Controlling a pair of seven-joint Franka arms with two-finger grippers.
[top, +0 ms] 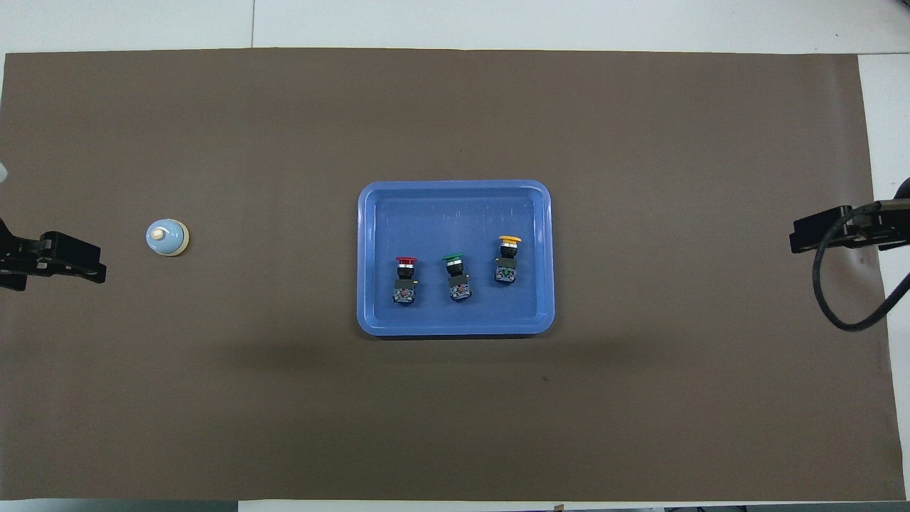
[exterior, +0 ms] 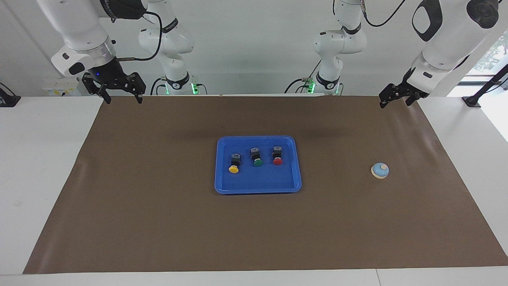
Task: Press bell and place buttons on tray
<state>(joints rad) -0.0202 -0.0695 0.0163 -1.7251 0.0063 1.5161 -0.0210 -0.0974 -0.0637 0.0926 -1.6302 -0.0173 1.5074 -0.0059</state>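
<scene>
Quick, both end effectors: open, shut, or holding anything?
Left end effector: open, empty, up over the mat's edge at its own end of the table.
Right end effector: open, empty, up over the mat's edge at its own end.

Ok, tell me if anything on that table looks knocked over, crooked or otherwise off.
Nothing stands out. The red button, green button and yellow button all lie inside the blue tray, the yellow one slightly farther from the robots. The bell sits upright on the brown mat toward the left arm's end.
</scene>
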